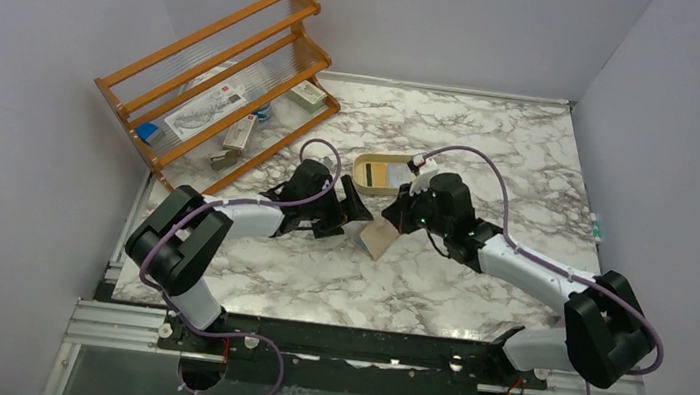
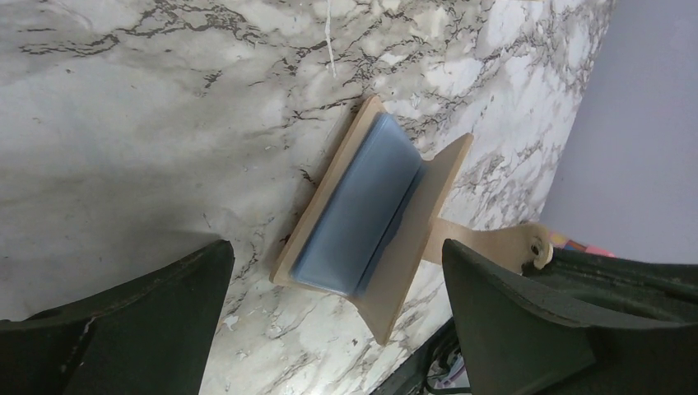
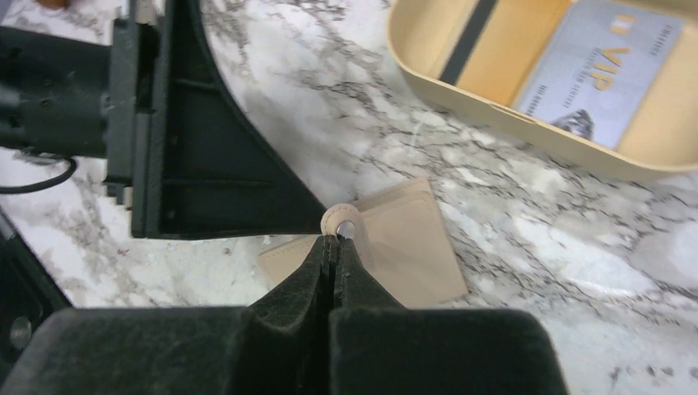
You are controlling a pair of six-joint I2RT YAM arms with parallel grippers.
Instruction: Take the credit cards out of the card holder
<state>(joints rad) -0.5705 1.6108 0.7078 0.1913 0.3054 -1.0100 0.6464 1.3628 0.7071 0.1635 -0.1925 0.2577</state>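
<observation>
At frame centre, card holder held by snap tab in clamped right gripper; left gripper spread wide; blue pocket best entered squarely.

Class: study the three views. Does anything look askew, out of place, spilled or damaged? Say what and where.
Only the card holder, mid-table: it sits half open and tilted rather than flat, because the right claw is shut on its snap tab, holding that flap up. Nothing looks spilled or damaged.
</observation>
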